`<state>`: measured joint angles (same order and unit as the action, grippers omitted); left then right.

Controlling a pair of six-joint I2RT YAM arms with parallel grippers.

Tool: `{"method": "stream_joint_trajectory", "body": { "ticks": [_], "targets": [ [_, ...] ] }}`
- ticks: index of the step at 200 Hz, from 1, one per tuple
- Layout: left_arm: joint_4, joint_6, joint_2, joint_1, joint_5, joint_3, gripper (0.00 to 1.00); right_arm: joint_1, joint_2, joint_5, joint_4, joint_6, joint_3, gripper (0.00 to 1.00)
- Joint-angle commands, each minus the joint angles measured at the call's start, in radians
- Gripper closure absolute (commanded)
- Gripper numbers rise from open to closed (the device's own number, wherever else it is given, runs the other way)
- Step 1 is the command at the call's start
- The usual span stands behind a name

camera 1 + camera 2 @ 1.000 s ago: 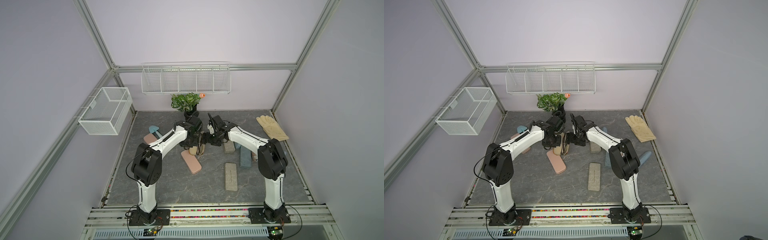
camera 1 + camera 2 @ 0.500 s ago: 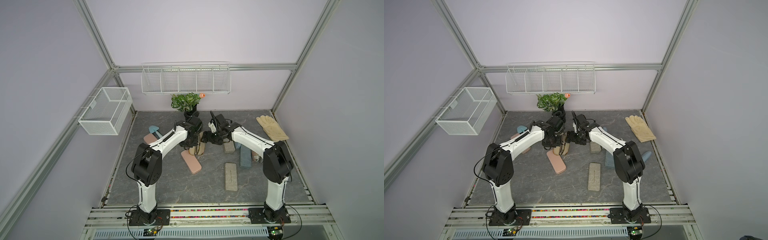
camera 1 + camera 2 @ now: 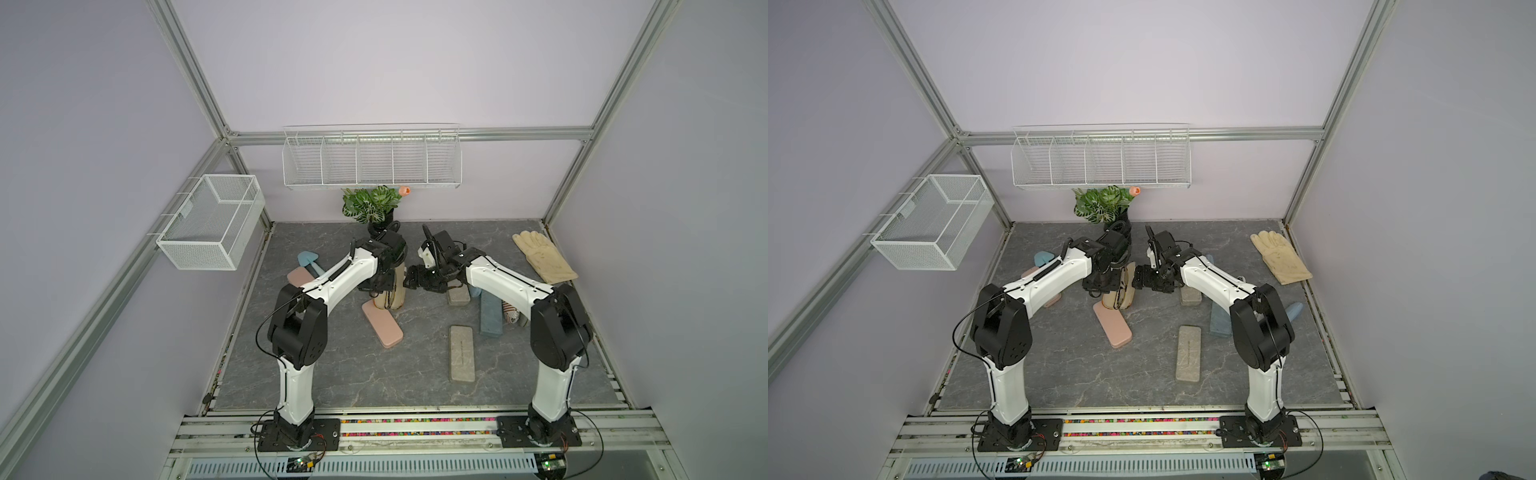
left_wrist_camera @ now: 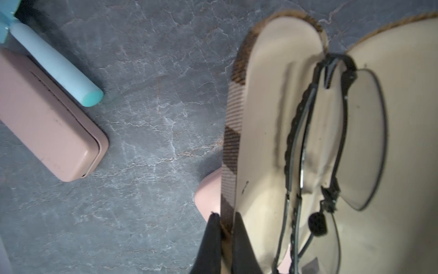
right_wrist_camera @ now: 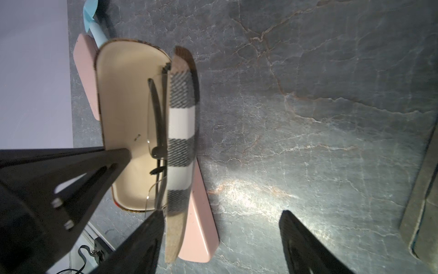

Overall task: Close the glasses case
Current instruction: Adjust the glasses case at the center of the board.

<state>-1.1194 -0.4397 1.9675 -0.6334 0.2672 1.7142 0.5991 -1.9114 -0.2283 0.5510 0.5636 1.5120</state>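
The glasses case [image 3: 394, 291] [image 3: 1126, 293] has a plaid outside and a cream lining, and it is held open above the table's back half. In the left wrist view the glasses [image 4: 331, 142] lie between its two shells. My left gripper [image 4: 226, 218] [image 3: 380, 286] is shut on the rim of one shell [image 4: 265, 118]. My right gripper [image 5: 221, 213] [image 3: 412, 282] is open beside the other shell [image 5: 181, 118]. That shell's near end lies just inside one finger [image 5: 142, 239]. The other finger is far off over bare table.
A pink case [image 3: 382, 328] lies under the open case's front end, and another pink case [image 3: 300, 276] lies with a light-blue scoop [image 3: 309, 262] at the left. Grey cases [image 3: 462, 353] [image 3: 457, 296], a blue case [image 3: 490, 316], a glove [image 3: 542, 257] and a plant [image 3: 372, 205] surround the arms.
My right gripper has edged up and away from the open case, and its elbow has swung outward. The left gripper has kept its grip on the shell rim.
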Motion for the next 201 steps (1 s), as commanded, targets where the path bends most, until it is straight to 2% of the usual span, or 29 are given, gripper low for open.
{"method": "stream_joint_trajectory", "body": {
  "ticks": [1,28,62,77,101,116,147,201],
  "targets": [
    [-0.069,-0.017,0.025,-0.016,0.079,0.075,0.94,-0.003,0.035,0.016,-0.021,-0.013,-0.029,0.22],
    [-0.099,-0.024,0.056,-0.027,0.091,0.12,0.94,-0.009,0.043,0.024,-0.044,-0.009,-0.067,0.26],
    [-0.135,-0.034,0.106,-0.043,0.106,0.176,0.94,-0.03,0.067,0.022,-0.069,-0.014,-0.118,0.38],
    [-0.161,-0.037,0.138,-0.052,0.117,0.213,0.94,-0.041,0.066,0.013,-0.077,-0.018,-0.138,0.48],
    [-0.184,-0.042,0.177,-0.066,0.116,0.264,0.95,-0.056,0.033,-0.028,-0.11,-0.019,-0.158,0.75],
    [-0.189,-0.046,0.19,-0.071,0.11,0.287,0.95,-0.062,0.011,-0.088,-0.164,-0.017,-0.174,0.83],
    [-0.192,-0.057,0.205,-0.075,0.089,0.318,0.95,-0.073,-0.008,-0.222,-0.313,0.036,-0.215,0.86],
    [-0.189,-0.07,0.208,-0.083,0.079,0.323,0.95,-0.074,-0.032,-0.272,-0.349,0.076,-0.197,0.85]
  ]
}}
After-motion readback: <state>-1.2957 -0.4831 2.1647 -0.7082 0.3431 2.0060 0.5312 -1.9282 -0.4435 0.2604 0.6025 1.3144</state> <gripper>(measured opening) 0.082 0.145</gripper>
